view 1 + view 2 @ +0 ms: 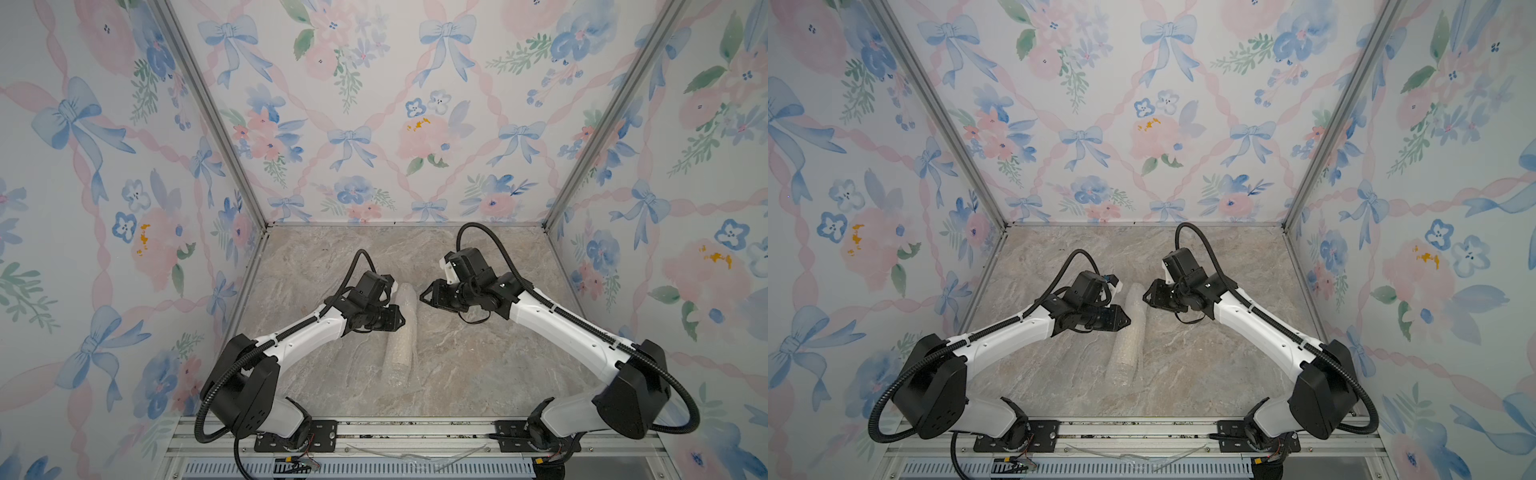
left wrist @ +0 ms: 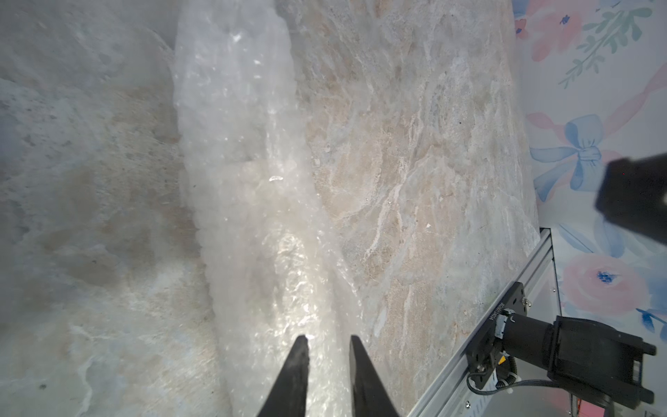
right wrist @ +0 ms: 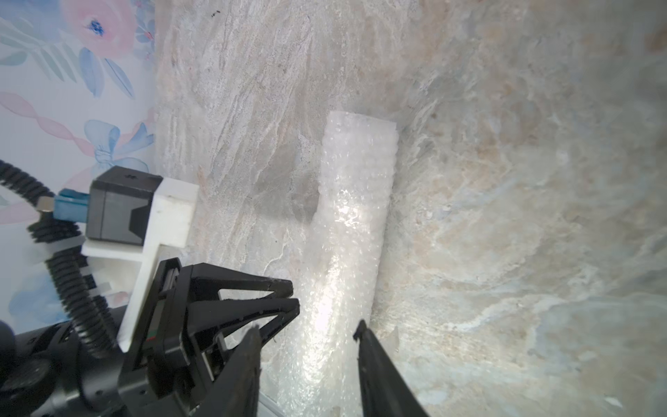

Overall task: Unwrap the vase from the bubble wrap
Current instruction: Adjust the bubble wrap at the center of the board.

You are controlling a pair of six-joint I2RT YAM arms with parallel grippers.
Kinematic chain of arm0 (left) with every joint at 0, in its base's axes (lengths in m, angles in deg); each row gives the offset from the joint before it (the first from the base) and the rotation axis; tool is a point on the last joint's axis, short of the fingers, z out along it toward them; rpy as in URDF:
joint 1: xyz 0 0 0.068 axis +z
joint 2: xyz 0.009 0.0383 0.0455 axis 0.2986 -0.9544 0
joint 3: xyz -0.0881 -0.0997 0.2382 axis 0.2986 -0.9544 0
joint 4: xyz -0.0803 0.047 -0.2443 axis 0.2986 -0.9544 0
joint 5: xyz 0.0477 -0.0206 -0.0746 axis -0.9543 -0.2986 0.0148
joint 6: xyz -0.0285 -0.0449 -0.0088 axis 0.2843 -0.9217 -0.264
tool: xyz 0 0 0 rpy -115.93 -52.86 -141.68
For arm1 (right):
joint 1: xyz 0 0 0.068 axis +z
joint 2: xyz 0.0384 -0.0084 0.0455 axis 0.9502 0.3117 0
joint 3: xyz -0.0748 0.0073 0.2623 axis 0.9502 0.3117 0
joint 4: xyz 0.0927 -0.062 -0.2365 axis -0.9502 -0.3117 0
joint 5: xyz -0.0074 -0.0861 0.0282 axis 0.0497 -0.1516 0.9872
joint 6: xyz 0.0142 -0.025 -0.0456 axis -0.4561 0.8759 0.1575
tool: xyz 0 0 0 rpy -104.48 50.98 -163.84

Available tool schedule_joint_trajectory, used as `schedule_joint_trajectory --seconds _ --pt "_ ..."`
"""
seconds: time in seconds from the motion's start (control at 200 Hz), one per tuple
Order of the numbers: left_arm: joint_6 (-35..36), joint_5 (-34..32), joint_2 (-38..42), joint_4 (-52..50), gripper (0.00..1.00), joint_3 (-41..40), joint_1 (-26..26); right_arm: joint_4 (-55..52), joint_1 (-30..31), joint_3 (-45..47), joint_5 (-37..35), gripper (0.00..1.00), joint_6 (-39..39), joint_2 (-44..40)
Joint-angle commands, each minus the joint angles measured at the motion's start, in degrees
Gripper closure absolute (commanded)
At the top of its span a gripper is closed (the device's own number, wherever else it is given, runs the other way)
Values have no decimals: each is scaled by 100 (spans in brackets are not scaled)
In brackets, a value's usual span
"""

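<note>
- Marble-look tabletop (image 1: 478,365): the bubble wrap (image 1: 401,328) lies mid-table as a closed roll with the vase hidden inside. Unwrapping looks barely begun.
- The roll's long axis runs from the robot's side toward the back wall (image 1: 374,124), with the far end leaning slightly right. Which end holds the mouth I cannot tell.
- Right gripper (image 3: 306,330): jaws partly open, poised over the roll near its far end.
- Left gripper (image 2: 328,346): jaws narrow, slightly apart at the roll's side. Next, one pincer must pinch a loose edge and peel.

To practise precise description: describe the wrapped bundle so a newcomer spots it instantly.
Start at the marble-patterned tabletop inside the floral walls. Between the left gripper and the right gripper lies the bubble wrap, rolled into a long tube. Unlike the black-and-white arms beside it, it is whitish, translucent and bubbly.
</note>
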Motion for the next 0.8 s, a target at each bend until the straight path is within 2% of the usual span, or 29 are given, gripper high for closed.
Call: schedule_joint_trajectory --seconds 0.0,0.115,0.21,0.315,0.47,0.595,0.795 --pt "-226 -247 70 193 76 -459 17 -698 29 -684 -324 60 618 717" --pt "-529 -309 346 557 76 -916 15 -1154 253 -1841 -322 61 1051 1776" --pt "-583 -373 511 570 75 -947 17 -1635 467 -2684 -449 61 1274 2463" --pt "-639 -483 736 575 72 -1120 9 -1908 635 -3076 -488 61 1373 2956" --pt "-702 -652 1112 578 67 -1289 7 -2048 749 -3183 -481 61 1490 3320" --pt "-597 -562 1058 570 66 -1232 0 -2295 779 -3154 -585 63 1518 3498" --pt "-400 -503 624 561 67 -818 -164 -2200 726 -2158 -900 63 1384 2874"
